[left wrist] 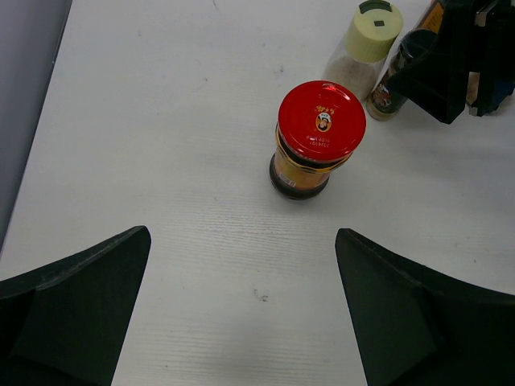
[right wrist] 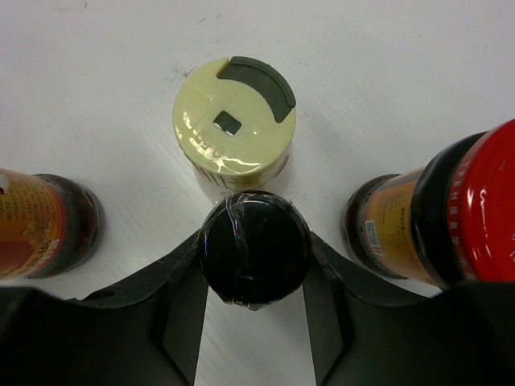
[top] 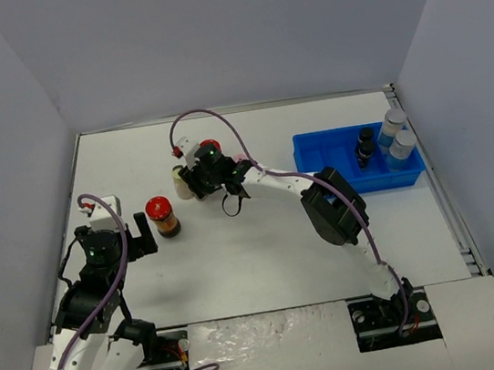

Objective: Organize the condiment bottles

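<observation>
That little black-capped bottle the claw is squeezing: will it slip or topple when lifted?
The black-capped bottle looks rigid, so the right gripper probably won't crush it. Its round cap seems glossy and film-wrapped, so it may slip or twist. It stands close to the cream-lidded jar, which a careless lift might knock.
</observation>
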You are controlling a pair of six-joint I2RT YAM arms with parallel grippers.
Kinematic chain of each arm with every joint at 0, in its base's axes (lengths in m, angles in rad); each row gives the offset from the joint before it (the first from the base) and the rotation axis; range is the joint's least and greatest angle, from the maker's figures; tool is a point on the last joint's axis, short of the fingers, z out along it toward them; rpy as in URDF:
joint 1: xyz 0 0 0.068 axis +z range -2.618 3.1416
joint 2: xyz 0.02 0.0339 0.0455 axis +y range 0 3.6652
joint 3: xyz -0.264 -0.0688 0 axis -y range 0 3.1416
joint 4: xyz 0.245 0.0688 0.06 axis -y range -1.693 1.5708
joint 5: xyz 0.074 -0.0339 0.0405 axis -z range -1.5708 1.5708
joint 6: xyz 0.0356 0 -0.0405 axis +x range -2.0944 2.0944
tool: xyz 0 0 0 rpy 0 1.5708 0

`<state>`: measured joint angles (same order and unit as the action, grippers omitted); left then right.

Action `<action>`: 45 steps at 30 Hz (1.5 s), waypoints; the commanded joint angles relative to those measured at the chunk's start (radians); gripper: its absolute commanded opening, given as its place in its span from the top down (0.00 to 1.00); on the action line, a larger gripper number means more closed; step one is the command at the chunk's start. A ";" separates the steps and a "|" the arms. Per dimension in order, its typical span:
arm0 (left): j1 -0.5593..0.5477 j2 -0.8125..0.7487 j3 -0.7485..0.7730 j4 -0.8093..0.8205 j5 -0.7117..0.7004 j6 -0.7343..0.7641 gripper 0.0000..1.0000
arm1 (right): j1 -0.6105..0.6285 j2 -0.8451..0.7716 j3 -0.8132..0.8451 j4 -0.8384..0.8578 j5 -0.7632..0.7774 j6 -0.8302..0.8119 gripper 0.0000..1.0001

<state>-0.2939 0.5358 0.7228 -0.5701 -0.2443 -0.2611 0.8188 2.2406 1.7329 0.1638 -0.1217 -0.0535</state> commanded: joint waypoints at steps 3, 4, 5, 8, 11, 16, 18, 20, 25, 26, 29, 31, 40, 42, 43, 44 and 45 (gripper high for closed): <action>0.006 0.010 0.023 0.060 -0.016 0.010 0.03 | -0.003 -0.091 -0.057 0.118 0.051 -0.005 0.86; 0.006 0.010 0.024 0.060 -0.016 0.010 0.03 | -0.004 -0.104 -0.083 0.123 0.055 -0.005 0.89; 0.006 0.010 0.024 0.059 -0.016 0.010 0.03 | -0.004 -0.123 -0.113 0.127 0.058 -0.004 0.92; 0.006 0.008 0.024 0.059 -0.016 0.010 0.03 | -0.005 -0.220 -0.220 0.141 0.074 0.003 0.96; 0.006 0.006 0.023 0.061 -0.015 0.009 0.03 | -0.015 -0.357 -0.306 0.135 0.100 0.022 0.98; 0.006 0.007 0.023 0.062 -0.012 0.009 0.03 | -0.058 -0.567 -0.447 0.078 0.176 0.046 1.00; 0.006 0.007 0.023 0.062 -0.010 0.010 0.03 | -0.088 -0.666 -0.513 0.054 0.190 0.085 1.00; 0.006 0.007 0.023 0.062 -0.010 0.008 0.03 | -0.144 -0.736 -0.564 0.034 0.188 0.121 1.00; 0.006 0.008 0.023 0.065 -0.009 0.011 0.03 | -0.304 -0.900 -0.691 -0.018 0.233 0.138 1.00; 0.006 0.009 0.023 0.064 -0.009 0.011 0.03 | -0.348 -0.932 -0.713 -0.025 0.231 0.147 1.00; 0.006 0.007 0.024 0.064 -0.009 0.011 0.03 | -0.466 -1.002 -0.750 -0.042 0.219 0.167 1.00; 0.006 0.006 0.024 0.064 -0.010 0.011 0.03 | -0.562 -1.047 -0.783 -0.053 0.226 0.167 1.00; 0.002 0.005 0.021 0.067 -0.001 0.011 0.03 | -0.863 -1.060 -0.831 -0.085 0.238 0.245 1.00; 0.002 0.003 0.021 0.068 -0.001 0.013 0.03 | -0.876 -1.034 -0.831 -0.067 0.252 0.256 1.00; 0.002 0.001 0.022 0.068 -0.004 0.013 0.03 | -0.881 -1.024 -0.835 -0.047 0.256 0.259 1.00; 0.002 -0.001 0.023 0.067 -0.006 0.013 0.03 | -0.885 -1.013 -0.838 -0.028 0.261 0.263 1.00; 0.002 -0.003 0.023 0.066 -0.006 0.013 0.03 | -0.887 -0.996 -0.837 -0.018 0.267 0.265 1.00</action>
<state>-0.2939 0.5349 0.7229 -0.5697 -0.2433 -0.2611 -0.0522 1.2001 0.8976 0.0389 0.1062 0.1730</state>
